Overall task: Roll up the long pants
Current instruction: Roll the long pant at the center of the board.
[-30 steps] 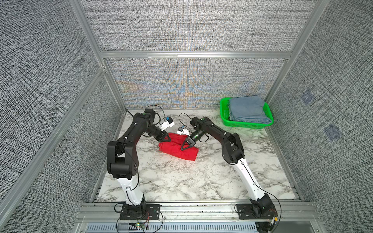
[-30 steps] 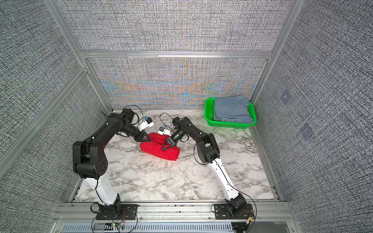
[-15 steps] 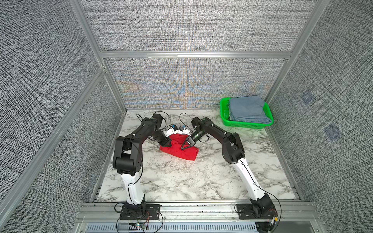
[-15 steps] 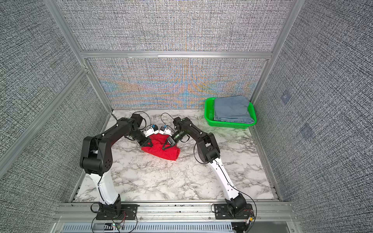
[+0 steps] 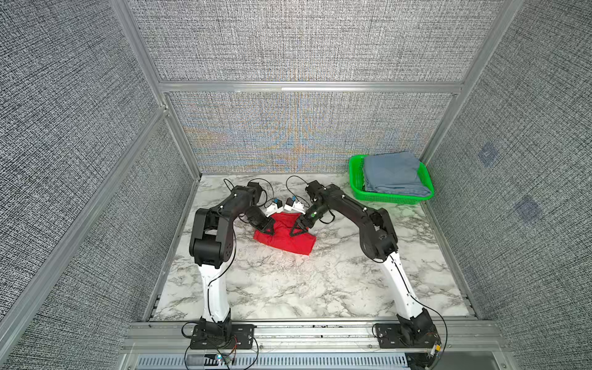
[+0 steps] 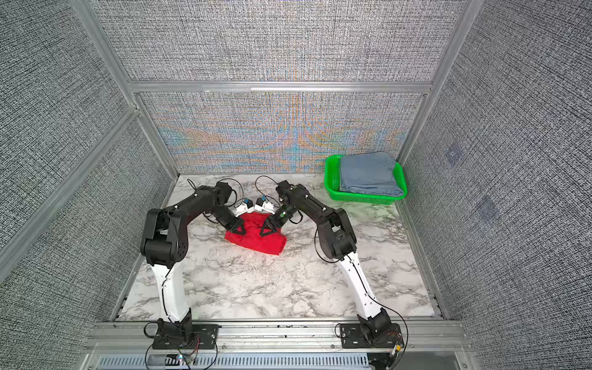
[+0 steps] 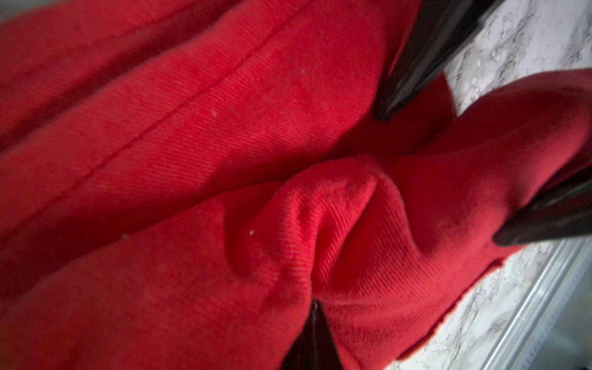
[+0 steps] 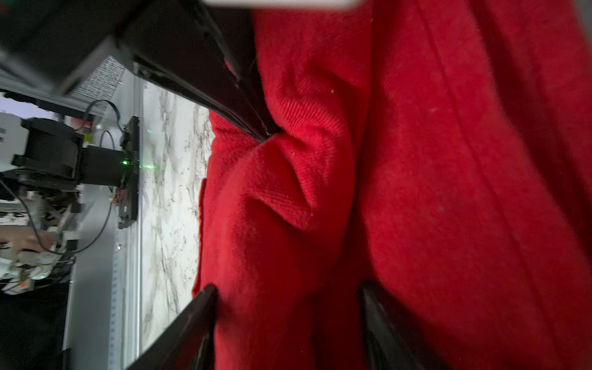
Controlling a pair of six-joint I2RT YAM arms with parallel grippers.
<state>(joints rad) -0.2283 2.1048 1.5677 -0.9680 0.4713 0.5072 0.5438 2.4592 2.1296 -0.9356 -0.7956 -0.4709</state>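
Found red long pants [image 5: 285, 240] bunched on marble table [image 5: 288, 288], rear of centre, between both grippers. Noted left gripper [image 5: 270, 229] pinched tight on a cloth fold. Noted right gripper [image 5: 296, 232] spread wide, straddling cloth, clamping nothing.

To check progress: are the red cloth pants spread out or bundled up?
Bundled up: the bright red fuzzy cloth pants lie as one compact wrinkled heap, no leg stretched out.
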